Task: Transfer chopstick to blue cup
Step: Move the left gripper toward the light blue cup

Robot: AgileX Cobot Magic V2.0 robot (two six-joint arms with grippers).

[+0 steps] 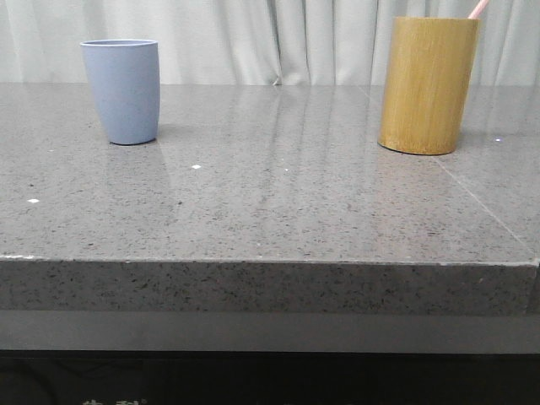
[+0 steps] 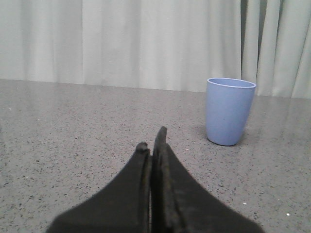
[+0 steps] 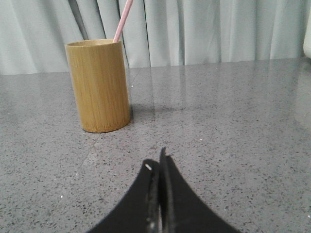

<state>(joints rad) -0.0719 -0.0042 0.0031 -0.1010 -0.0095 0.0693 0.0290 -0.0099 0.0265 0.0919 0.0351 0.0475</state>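
Note:
The blue cup [image 1: 122, 91] stands upright at the far left of the grey stone table [image 1: 270, 202]; it also shows in the left wrist view [image 2: 229, 111]. A pale pink chopstick tip [image 1: 478, 8] sticks out of the tan bamboo cylinder [image 1: 426, 84] at the far right, and shows in the right wrist view [image 3: 122, 20] leaning in the cylinder [image 3: 99, 86]. My left gripper [image 2: 151, 141] is shut and empty, low over the table, short of the blue cup. My right gripper [image 3: 158, 161] is shut and empty, short of the bamboo cylinder. Neither gripper shows in the front view.
Pale curtains [image 1: 278, 38] hang behind the table. The table's front edge [image 1: 270, 261] runs across the front view. A seam [image 1: 481, 207] crosses the stone surface at the right.

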